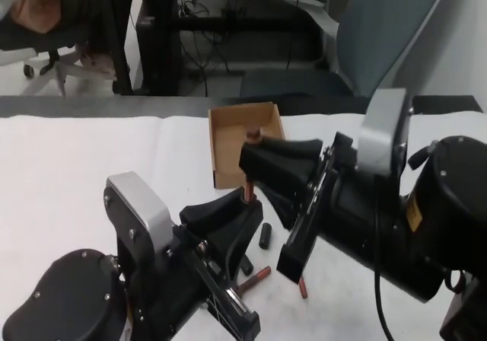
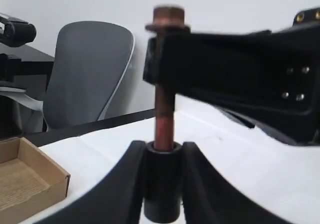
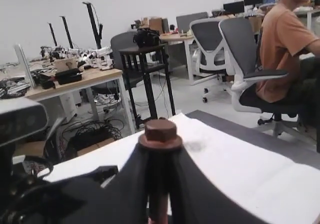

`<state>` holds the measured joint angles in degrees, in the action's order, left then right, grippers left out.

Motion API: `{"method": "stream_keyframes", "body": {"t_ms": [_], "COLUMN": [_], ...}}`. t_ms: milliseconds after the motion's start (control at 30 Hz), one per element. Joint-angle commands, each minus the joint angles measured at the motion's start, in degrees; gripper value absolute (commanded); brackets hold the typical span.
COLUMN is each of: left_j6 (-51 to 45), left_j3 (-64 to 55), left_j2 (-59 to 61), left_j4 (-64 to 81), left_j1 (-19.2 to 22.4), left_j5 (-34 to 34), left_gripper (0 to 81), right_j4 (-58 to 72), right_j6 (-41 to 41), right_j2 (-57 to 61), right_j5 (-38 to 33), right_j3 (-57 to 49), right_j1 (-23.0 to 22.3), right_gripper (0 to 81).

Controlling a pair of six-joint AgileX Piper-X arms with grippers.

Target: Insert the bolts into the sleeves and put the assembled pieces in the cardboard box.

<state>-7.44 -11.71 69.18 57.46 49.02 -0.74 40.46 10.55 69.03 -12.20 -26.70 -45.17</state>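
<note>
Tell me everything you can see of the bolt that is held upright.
The bolt looks like copper-coloured metal, with a flanged head on a long shank. It stands upright. The right end effector is shut on it just under the head; its lower end sits in the black sleeve, gripped by the left end effector.

The high camera sat behind both arms and looked forward and down over the white desk (image 1: 76, 166). The wrist cameras sat very near the left hand (image 2: 162, 153) and the right hand (image 3: 159, 159), looking out past them. Both saw the same copper bolt (image 2: 164, 119) from different sides.
</note>
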Motion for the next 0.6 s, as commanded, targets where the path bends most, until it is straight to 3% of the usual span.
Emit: {"method": "stream_keyframes", "body": {"t_ms": [0, 233, 300, 400, 467, 567], "left_j6": [0.0, 0.4, 0.4, 0.4, 0.6, 1.1], "left_j3": [-0.1, -0.1, -0.1, -0.1, -0.1, -0.1], "left_j2": [-0.1, -0.1, -0.1, -0.1, -0.1, -0.1], "left_j4": [1.9, 1.9, 1.9, 1.9, 1.9, 1.9], "left_j1": [0.2, 0.1, 0.1, -0.3, -1.2, -3.5], "left_j5": [-0.5, -1.7, -1.7, -1.7, -1.7, -1.4], "left_gripper": [1.8, 1.8, 1.8, 1.8, 1.8, 1.8], "right_j4": [-2.6, -4.1, -4.2, -4.2, -4.2, -7.1], "right_j6": [-0.4, 0.6, 3.3, 5.8, 5.8, 5.2], "right_j2": [-0.1, -0.1, -0.1, -1.1, -2.5, -6.0], "right_j5": [0.4, -2.5, -4.2, -2.7, 0.2, 5.2], "right_j3": [-0.3, -0.3, -0.3, -0.3, -0.3, -0.3], "right_j1": [0.0, 0.0, 0.0, 0.0, 0.0, 0.0], "right_gripper": [0.6, 1.8, 14.3, 49.3, 64.1, 63.4]}}
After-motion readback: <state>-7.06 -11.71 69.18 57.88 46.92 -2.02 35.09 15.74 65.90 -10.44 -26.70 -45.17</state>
